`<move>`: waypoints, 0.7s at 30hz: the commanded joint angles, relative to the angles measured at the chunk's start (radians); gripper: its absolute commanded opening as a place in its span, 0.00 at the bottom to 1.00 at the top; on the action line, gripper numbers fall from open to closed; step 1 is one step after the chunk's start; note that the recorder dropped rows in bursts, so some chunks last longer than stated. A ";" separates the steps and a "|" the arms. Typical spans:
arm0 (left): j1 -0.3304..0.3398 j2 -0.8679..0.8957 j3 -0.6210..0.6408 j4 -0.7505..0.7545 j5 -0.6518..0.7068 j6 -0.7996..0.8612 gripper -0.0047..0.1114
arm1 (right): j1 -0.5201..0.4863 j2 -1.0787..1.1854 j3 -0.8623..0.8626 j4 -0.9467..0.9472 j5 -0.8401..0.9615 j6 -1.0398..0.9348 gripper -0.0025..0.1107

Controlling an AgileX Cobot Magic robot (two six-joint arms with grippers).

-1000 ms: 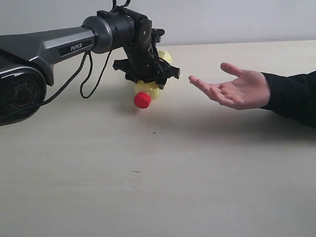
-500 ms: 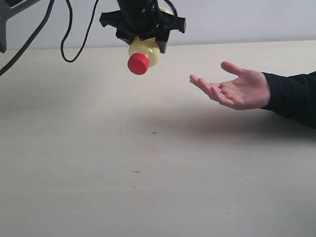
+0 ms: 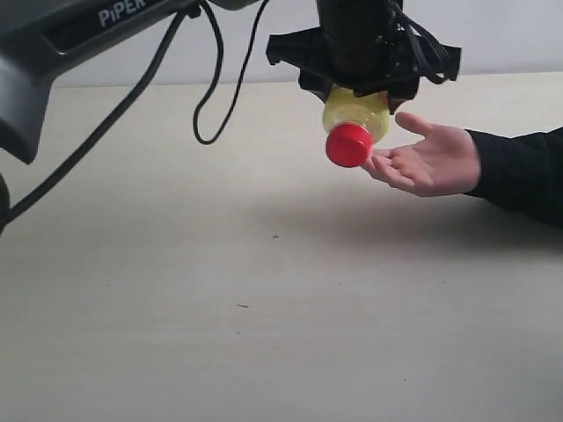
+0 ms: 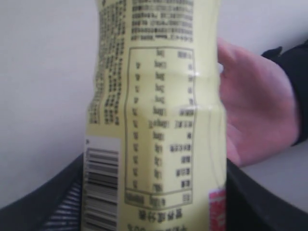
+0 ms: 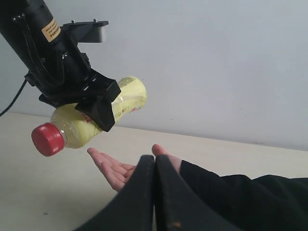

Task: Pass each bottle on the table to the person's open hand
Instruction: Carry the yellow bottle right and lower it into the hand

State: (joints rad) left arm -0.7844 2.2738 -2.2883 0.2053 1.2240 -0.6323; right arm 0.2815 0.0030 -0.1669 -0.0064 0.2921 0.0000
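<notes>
The wide pale beige table (image 3: 264, 334) is seen almost bare in the exterior view, with the black left arm (image 3: 79, 35) reaching across above it. A bare open hand (image 3: 431, 163), palm up on a black sleeve (image 3: 519, 171), is held out on the right above the table. The small yellow plastic bottle (image 3: 356, 116) is carried in the air by the left end effector (image 3: 359, 86), whose fingers are clamped around its middle. In that view the red cap (image 3: 348, 145) overlaps the fingertips of the hand. Only in the right wrist view is a clear gap shown, with the bottle tilted cap-down above the palm and apart from it. Only the left wrist view gives the printed label (image 4: 156, 120) and barcode (image 4: 101, 187) close up, with the palm just behind. The right end effector (image 5: 154, 161) is seen in its own view alone, its fingers pressed together on nothing. Half a second ago the bottle hung well left of the hand. It has since been carried rightward over the fingers, while the hand has stayed in place.
</notes>
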 commanded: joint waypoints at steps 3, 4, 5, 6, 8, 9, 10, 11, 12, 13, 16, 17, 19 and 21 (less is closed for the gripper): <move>-0.095 -0.011 0.001 0.071 -0.003 -0.129 0.06 | -0.002 -0.003 0.006 0.000 -0.006 0.000 0.02; -0.110 -0.011 0.012 0.094 -0.003 -0.148 0.06 | -0.002 -0.003 0.006 0.000 -0.006 0.000 0.02; -0.128 -0.011 0.028 0.127 -0.003 -0.187 0.06 | -0.002 -0.003 0.006 0.000 -0.006 0.000 0.02; -0.144 -0.011 0.045 0.160 -0.003 -0.233 0.06 | -0.002 -0.003 0.006 0.000 -0.006 0.000 0.02; -0.170 -0.011 0.077 0.216 -0.004 -0.321 0.06 | -0.002 -0.003 0.006 0.000 -0.006 0.000 0.02; -0.184 -0.011 0.094 0.245 -0.024 -0.370 0.06 | -0.002 -0.003 0.006 0.000 -0.006 0.000 0.02; -0.195 -0.011 0.110 0.267 -0.045 -0.406 0.06 | -0.002 -0.003 0.006 0.000 -0.006 0.000 0.02; -0.208 -0.011 0.126 0.291 -0.071 -0.458 0.06 | -0.002 -0.003 0.006 0.000 -0.006 0.000 0.02; -0.221 -0.011 0.141 0.310 -0.100 -0.513 0.06 | -0.002 -0.003 0.006 0.000 -0.006 0.000 0.02; -0.233 -0.011 0.155 0.322 -0.133 -0.566 0.06 | -0.002 -0.003 0.006 0.000 -0.006 0.000 0.02; -0.251 -0.011 0.183 0.329 -0.236 -0.660 0.06 | -0.002 -0.003 0.006 0.000 -0.006 0.000 0.02; -0.251 -0.011 0.188 0.329 -0.255 -0.675 0.06 | -0.002 -0.003 0.006 0.000 -0.006 0.000 0.02; -0.251 -0.011 0.199 0.320 -0.283 -0.675 0.06 | -0.002 -0.003 0.006 0.000 -0.006 0.000 0.02; -0.249 -0.011 0.201 0.320 -0.285 -0.664 0.06 | -0.002 -0.003 0.006 0.000 -0.006 0.000 0.02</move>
State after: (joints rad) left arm -1.0348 2.2738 -2.0938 0.5086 0.9634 -1.2831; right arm 0.2815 0.0030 -0.1669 -0.0064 0.2921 0.0000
